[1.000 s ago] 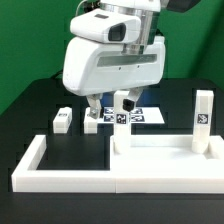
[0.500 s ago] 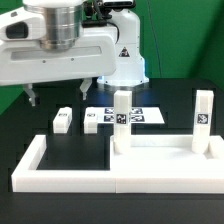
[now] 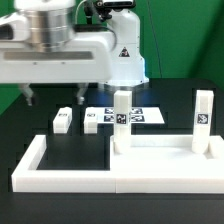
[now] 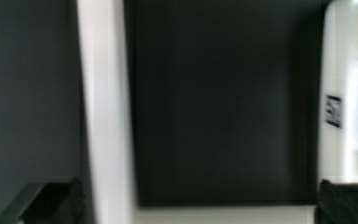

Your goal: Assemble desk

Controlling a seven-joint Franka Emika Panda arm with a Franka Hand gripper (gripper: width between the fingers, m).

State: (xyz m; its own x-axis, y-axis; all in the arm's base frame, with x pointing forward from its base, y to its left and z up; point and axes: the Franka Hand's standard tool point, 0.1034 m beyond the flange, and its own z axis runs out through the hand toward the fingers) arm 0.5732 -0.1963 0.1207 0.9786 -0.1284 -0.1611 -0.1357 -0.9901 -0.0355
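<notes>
A tabletop (image 3: 160,149) lies on the black worktop (image 3: 70,148), inside the border wall (image 3: 70,181), towards the exterior view's right. A left leg (image 3: 121,115) and a right leg (image 3: 203,115) stand upright at its two far corners. Beyond the wall lie a loose leg (image 3: 62,120) and a second loose leg (image 3: 91,119), the latter just beside the marker board (image 3: 137,116). The pincer (image 3: 54,96) hangs over the bare worktop left of the tabletop, its fingers (image 3: 28,96) spread wide with nothing between them.
</notes>
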